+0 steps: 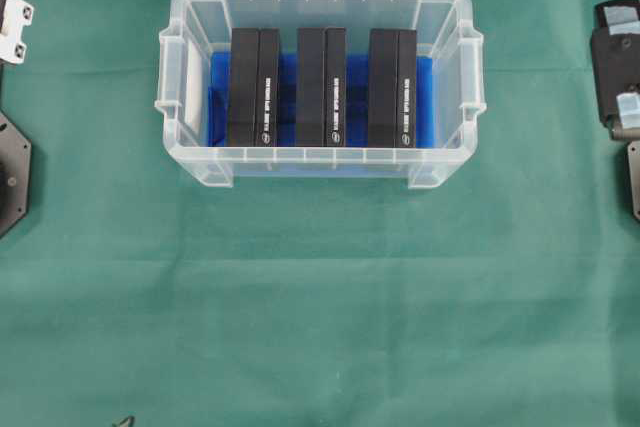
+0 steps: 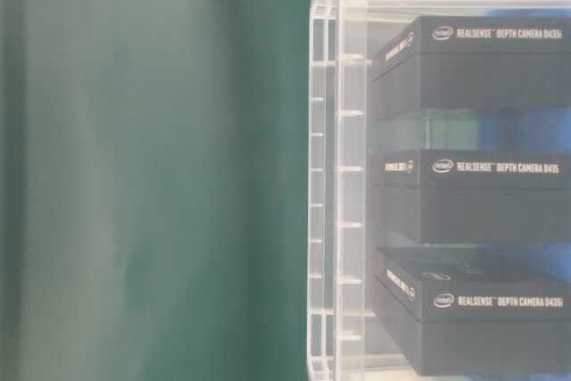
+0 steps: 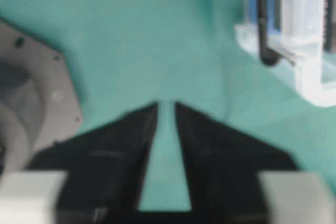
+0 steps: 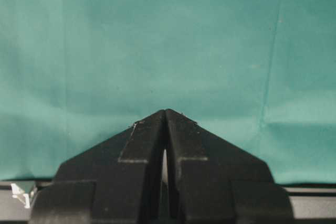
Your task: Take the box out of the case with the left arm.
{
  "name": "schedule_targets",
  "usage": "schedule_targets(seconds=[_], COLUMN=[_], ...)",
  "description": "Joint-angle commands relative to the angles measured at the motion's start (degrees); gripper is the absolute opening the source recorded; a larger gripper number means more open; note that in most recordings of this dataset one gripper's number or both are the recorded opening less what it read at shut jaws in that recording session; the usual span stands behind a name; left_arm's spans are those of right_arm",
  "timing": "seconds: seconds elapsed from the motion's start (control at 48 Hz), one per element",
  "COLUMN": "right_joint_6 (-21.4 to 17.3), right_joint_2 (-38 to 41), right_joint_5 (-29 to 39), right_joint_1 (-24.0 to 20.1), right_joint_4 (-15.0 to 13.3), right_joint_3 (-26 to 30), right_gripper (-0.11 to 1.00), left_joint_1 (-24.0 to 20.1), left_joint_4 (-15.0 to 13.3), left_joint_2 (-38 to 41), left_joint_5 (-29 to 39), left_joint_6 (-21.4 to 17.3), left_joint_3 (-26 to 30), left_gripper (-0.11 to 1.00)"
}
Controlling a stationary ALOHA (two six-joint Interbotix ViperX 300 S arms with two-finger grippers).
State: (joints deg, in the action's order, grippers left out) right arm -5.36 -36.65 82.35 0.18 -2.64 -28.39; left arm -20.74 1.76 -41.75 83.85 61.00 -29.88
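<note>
Left gripper (image 3: 166,106) slightly parted, holding nothing, over green cloth (image 3: 147,35); case (image 3: 294,51) with three boxes (image 1: 252,87) sits up-right, well apart.

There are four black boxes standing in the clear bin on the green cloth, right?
Not quite. The overhead view shows three black boxes, not four. They do stand in the clear bin on the green cloth.

Quick count from the overhead view: one large clear plastic rectangular case (image 1: 320,157) with a blue bottom lining; three black rectangular cardboard boxes in it, left (image 1: 252,87), middle (image 1: 321,87) and right (image 1: 392,88); one green cloth-covered table (image 1: 320,307); two black robot arms, left (image 1: 12,162) and right (image 1: 618,67).
</note>
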Motion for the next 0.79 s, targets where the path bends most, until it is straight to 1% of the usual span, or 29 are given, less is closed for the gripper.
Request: schedule_targets(seconds=[0.0,0.167,0.208,0.25,0.584,0.771], right_joint_6=[-0.1,-0.1,-0.1,0.0,0.1,0.1], right_joint_2=[0.1,0.1,0.1,0.1,0.1,0.0], right_joint_5=[0.0,0.0,0.0,0.0,0.2,0.2], right_joint_1=[0.1,0.1,0.1,0.1,0.0,0.1], right_joint_4=[-0.1,-0.2,-0.2,-0.2,-0.2,-0.2], right_joint_3=[1.6,1.6,1.6,1.6,1.6,1.6], right_gripper=[0.02,0.02,0.02,0.02,0.02,0.02], left_joint_1=[-0.3,-0.3,-0.3,-0.3,-0.2,-0.3], left_joint_4=[-0.2,0.2,0.3,0.3,0.3,0.1], left_joint_2=[-0.1,-0.1,-0.1,-0.1,0.0,0.1], left_joint_5=[-0.2,-0.6,-0.9,-1.2,-2.2,-3.9], left_joint_6=[0.3,0.1,0.1,0.1,0.3,0.4], left_joint_3=[1.3,1.2,1.2,1.2,1.3,1.3], left_gripper=[0.23,0.73,0.82,0.87,0.86,0.86])
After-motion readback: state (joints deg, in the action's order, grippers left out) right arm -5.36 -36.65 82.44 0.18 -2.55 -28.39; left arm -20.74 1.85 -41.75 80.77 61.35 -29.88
